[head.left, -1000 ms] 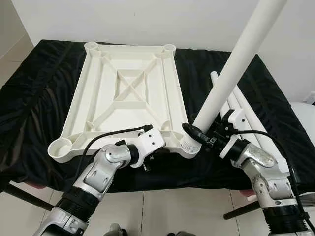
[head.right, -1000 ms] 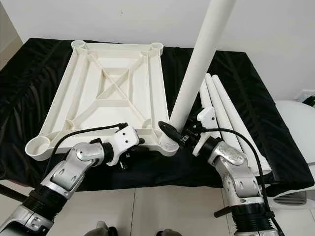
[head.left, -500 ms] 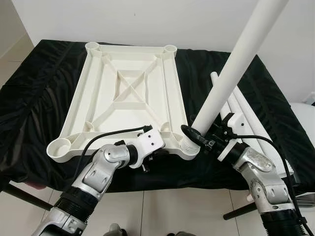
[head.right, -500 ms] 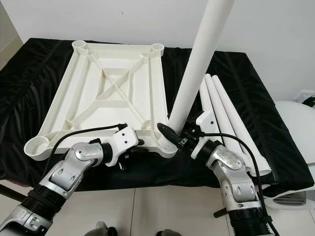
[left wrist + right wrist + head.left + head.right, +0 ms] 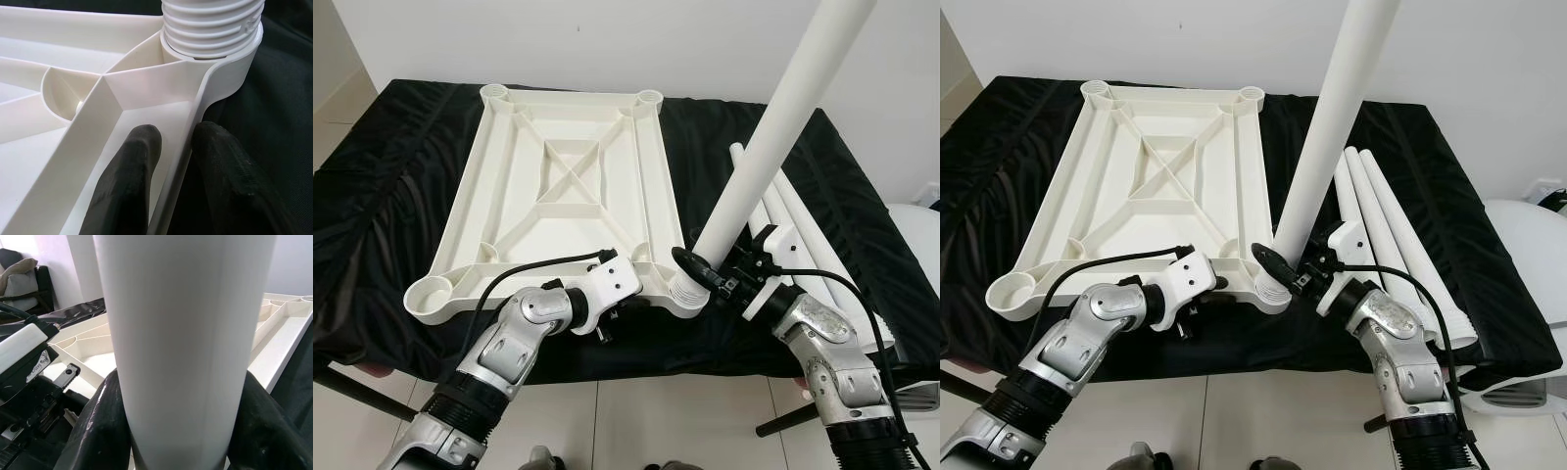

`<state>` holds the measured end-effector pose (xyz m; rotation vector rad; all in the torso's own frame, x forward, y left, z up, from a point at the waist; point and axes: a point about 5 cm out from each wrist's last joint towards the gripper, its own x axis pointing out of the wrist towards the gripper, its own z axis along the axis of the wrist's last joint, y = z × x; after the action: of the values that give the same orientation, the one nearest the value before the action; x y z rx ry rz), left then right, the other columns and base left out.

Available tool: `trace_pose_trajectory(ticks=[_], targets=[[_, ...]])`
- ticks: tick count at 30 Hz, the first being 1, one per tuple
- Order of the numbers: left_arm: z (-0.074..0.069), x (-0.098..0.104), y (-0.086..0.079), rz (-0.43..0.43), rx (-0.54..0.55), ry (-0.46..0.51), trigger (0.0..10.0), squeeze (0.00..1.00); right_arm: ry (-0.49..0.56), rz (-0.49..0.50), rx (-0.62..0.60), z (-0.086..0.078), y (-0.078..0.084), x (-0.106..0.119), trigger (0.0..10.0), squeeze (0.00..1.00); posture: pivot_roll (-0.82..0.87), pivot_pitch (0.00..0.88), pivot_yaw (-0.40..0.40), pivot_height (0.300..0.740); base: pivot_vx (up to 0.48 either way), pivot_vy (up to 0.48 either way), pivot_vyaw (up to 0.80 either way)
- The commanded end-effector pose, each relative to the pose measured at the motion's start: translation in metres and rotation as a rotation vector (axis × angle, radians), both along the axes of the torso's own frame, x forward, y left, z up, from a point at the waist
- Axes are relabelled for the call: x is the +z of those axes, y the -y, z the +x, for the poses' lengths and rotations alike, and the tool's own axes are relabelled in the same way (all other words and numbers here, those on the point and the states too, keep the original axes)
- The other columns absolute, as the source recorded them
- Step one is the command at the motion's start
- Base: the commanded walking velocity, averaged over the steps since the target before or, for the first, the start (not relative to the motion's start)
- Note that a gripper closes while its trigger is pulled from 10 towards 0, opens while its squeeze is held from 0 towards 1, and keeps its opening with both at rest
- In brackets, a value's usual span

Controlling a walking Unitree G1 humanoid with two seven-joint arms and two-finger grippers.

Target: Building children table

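White plastic tabletop [image 5: 570, 186] lies upside down, sockets up. Our left pincer [image 5: 171, 161] straddles its rim without clamping it; our right pincer [image 5: 710, 274] grips the leg [image 5: 769, 147] in the corner socket [image 5: 688, 294].

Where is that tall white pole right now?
The table leg stands tilted in the near right corner socket of the upturned tabletop, with the right gripper clamped around its base.
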<state>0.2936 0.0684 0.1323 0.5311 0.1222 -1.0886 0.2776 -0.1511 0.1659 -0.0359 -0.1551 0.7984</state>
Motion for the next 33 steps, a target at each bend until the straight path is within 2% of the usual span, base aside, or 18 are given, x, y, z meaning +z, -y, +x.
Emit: trace_pose_trajectory(ticks=[1,17,33], targets=[[-0.004,-0.001,0.003,0.001,-0.016,-0.007,10.0,0.00,-0.137,-0.041,-0.025,-0.002,0.000,-0.029,10.0,0.00,-0.06,0.114,-0.017,0.740,0.000,0.000,0.00],[-0.004,0.001,0.003,-0.001,-0.019,-0.004,10.0,0.00,-0.118,-0.025,-0.094,-0.001,-0.005,-0.029,10.0,0.00,-0.06,0.118,-0.017,0.740,0.000,0.000,0.00],[-0.004,0.004,0.004,-0.010,-0.017,0.002,10.0,0.00,-0.092,-0.040,-0.126,-0.011,-0.013,-0.032,10.0,0.00,-0.06,0.124,-0.021,0.740,0.000,0.000,0.00]])
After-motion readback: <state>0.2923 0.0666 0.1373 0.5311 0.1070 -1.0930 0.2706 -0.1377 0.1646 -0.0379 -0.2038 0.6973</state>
